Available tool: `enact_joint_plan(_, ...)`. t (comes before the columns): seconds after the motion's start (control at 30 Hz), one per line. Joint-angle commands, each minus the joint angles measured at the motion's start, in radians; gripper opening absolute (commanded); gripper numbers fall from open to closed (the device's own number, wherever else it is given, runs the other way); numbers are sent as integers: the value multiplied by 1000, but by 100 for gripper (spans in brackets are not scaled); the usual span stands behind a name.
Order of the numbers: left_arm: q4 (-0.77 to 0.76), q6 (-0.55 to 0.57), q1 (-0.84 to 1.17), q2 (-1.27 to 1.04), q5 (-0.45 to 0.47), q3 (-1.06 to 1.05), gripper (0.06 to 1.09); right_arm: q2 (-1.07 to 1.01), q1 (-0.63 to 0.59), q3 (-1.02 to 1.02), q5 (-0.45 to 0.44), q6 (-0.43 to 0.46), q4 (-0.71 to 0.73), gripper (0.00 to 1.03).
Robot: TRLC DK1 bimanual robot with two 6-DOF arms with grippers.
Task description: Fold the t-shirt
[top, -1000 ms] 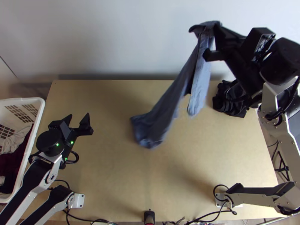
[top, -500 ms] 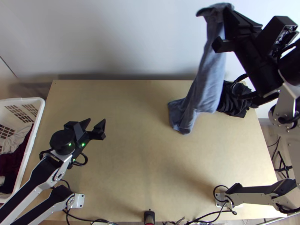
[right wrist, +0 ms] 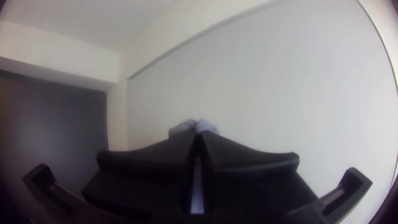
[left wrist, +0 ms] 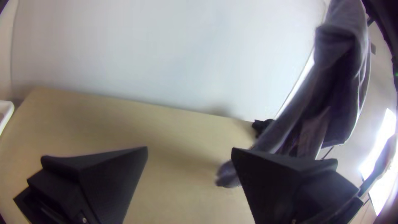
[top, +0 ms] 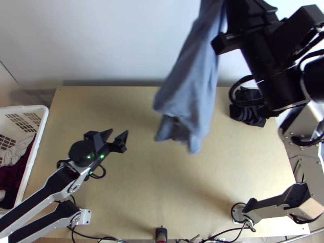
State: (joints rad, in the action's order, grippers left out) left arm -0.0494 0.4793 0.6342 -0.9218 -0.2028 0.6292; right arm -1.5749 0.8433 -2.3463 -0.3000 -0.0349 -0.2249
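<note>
In the top view my right gripper [top: 249,30] is high at the upper right, and the blue-grey t-shirt [top: 188,87] hangs from it, long and bunched, its lower end over the middle of the table. The right wrist view shows that gripper [right wrist: 198,133] shut on a small bunch of the t-shirt [right wrist: 188,125]. My left gripper [top: 119,132] stands open over the table's left part, apart from the cloth. In the left wrist view, nothing is held by the left gripper [left wrist: 189,149], and the t-shirt [left wrist: 342,56] hangs beyond one finger in loose folds.
A black bunched cloth [top: 247,111] lies at the table's back right. A white basket [top: 38,133] with clothes stands beyond the left edge. The pale wall [top: 101,44] rises behind the table [top: 133,194], and cables run along its near edge.
The right gripper first moved right and up the picture, then back left and further up with the t-shirt, whose lower end swung right, then left. The left gripper moved right, staying open.
</note>
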Motion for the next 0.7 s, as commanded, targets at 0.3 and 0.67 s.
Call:
enact_joint_plan(0.3,-362,-76,280,-359,-103,138,103,-51,89,-31,-19,1,24,3)
enact_joint_plan(0.67,-356,-173,427,-315,-43,104,103,-43,54,-22,-25,-5,-7,3)
